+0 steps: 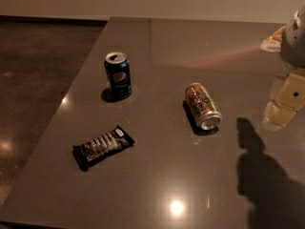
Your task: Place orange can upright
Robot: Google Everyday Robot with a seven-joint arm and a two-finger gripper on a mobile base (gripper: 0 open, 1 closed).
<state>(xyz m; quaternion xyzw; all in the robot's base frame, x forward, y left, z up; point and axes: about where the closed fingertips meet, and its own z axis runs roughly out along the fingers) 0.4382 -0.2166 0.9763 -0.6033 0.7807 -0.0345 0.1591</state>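
Observation:
The orange can [202,106] lies on its side near the middle of the grey table [157,185]. Its body is orange-gold with dark markings, and its silver end faces the front right. My gripper [282,104] hangs at the right edge of the view, to the right of the can and apart from it. It holds nothing that I can see.
A dark blue Pepsi can [117,75] stands upright to the left and behind the orange can. A black snack bar [102,147] lies flat at the front left. The table's left edge runs diagonally, with dark floor [33,80] beyond it. The arm's shadow [259,171] falls at the front right.

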